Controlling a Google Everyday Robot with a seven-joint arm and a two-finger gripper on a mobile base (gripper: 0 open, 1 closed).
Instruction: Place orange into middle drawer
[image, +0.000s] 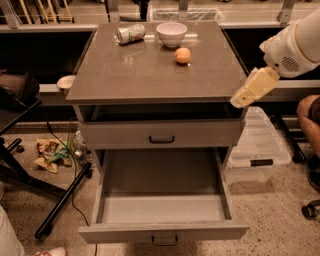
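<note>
Grey middle drawer (161, 200) open; orange (182, 55) near white bowl (171, 33) and can (130, 33); hand (252, 90) at right, grip unclear.

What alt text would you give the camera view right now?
The orange sits on the cabinet top near a white bowl and a toppled drink can; the middle drawer below is pulled open. The end effector hovers beside the cabinet's right edge.

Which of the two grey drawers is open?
The lower one, the middle drawer, pulled out below the shut drawer front. The claw hangs by the cabinet's right edge.
</note>
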